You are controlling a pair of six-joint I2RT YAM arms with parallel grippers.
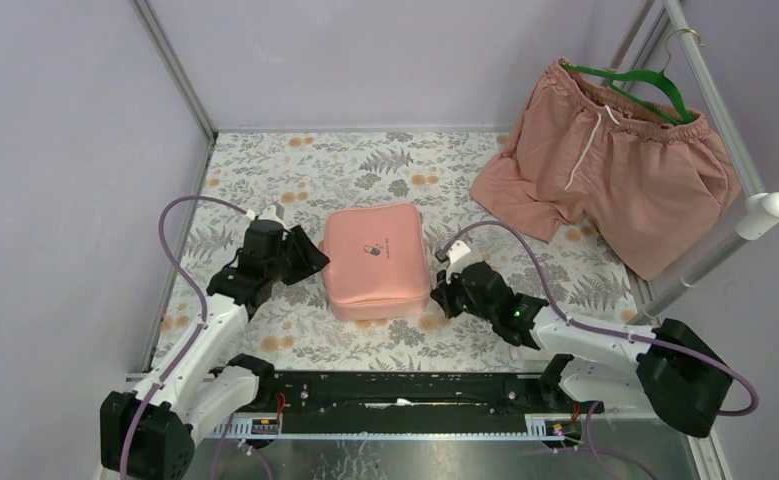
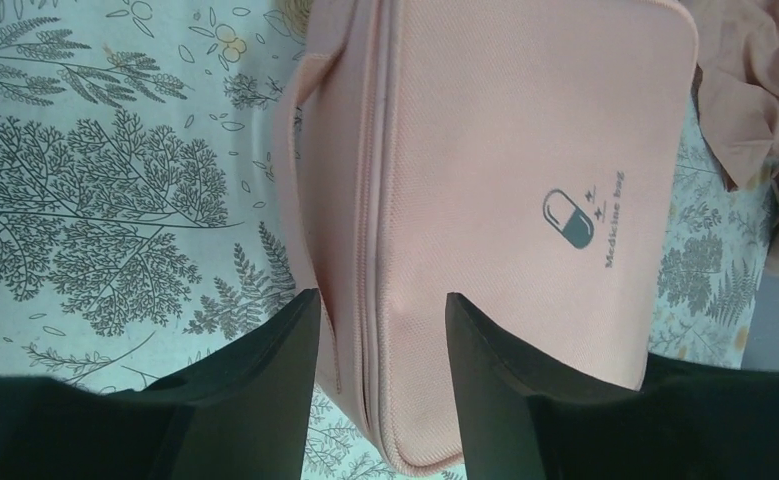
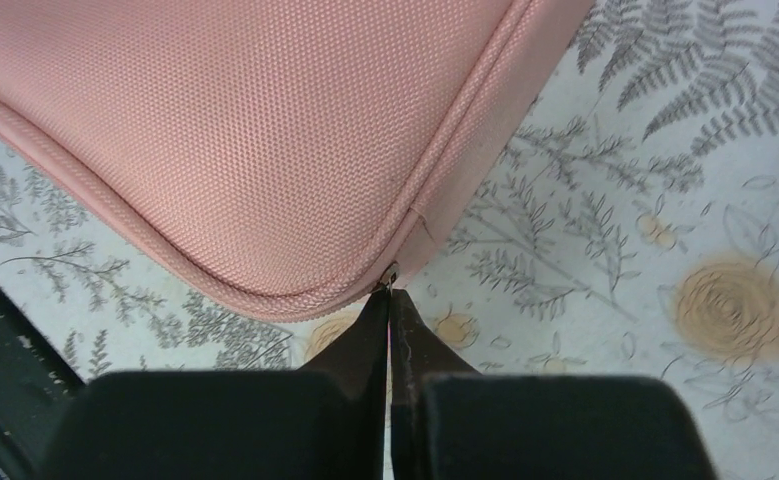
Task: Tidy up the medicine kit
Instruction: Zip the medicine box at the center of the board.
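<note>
Floral-print table [image 1: 365, 170], closed medicine kit [image 1: 377, 262] flat at its centre. Right gripper [image 3: 388, 300] pinches the zip pull [image 3: 389, 281] at the near-right corner; left gripper [image 2: 380, 310] stands open astride the kit's left edge, gripping nothing. Unbraced, the kit may slide under a zip pull, or the tab slip free.

Stock count: one medicine kit [image 1: 376, 262]; one pair of shorts [image 1: 605, 160]; one hanger [image 1: 677, 100]; one worktop [image 1: 365, 175]; two tools, left tool [image 1: 315, 262] and right tool [image 1: 441, 297].
</note>
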